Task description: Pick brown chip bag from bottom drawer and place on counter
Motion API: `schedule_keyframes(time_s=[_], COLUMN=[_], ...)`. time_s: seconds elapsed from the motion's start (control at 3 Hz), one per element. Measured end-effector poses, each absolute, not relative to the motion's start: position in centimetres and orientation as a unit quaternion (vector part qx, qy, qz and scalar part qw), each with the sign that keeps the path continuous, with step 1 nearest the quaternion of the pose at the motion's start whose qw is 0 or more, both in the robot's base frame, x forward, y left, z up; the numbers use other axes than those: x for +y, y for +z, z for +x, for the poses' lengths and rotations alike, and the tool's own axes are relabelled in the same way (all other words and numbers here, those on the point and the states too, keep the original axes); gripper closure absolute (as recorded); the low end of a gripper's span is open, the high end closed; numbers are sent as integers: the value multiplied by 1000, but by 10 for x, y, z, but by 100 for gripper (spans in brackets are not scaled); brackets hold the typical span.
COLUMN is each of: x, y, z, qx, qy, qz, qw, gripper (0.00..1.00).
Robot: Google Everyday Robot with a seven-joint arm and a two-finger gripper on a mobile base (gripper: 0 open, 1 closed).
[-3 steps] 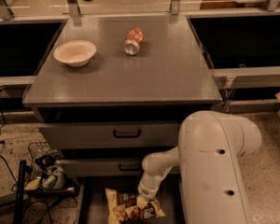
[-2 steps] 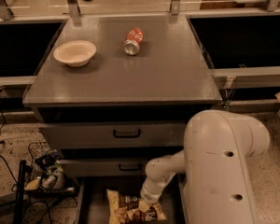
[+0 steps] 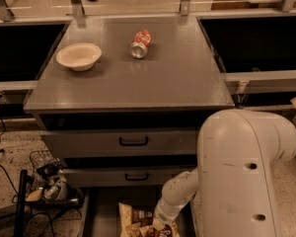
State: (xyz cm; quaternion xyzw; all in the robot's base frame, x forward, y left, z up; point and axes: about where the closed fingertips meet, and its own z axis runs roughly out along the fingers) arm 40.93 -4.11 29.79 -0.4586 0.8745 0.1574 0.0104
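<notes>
gripper (image 3: 161, 224): at bottom edge of view, down in the bottom drawer, right over the right part of the bag; appears to touch it
gripper state: cannot tell, its tip blends with the bag at the frame edge
arm (image 3: 239, 174): big white link at lower right, with a thinner white forearm slanting down-left to the gripper
bag (image 3: 133, 220): tan and brown, in the bottom drawer, centre-right; lower end out of frame, right side partly covered by the gripper
bottom drawer (image 3: 100, 214): pulled open, grey floor showing left of the bag
counter (image 3: 175, 80): dark grey top above the drawers; the bag is not on it
can (image 3: 140, 43): red-orange, on its side at the back centre of the counter
bowl (image 3: 78, 56): cream, upright, back left of the counter, well apart from the can
upper drawers (image 3: 133, 142): two, both closed, black handles
basket (image 3: 48, 184): wire, on the floor left of the cabinet, cluttered
</notes>
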Motion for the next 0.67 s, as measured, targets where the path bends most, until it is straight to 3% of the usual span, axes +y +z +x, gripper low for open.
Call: schedule_keyframes(time_s=[0.67], x=[-57], y=[363], z=[461], qx=[878], qy=[93], qz=[-469], qw=[21], gripper=[100])
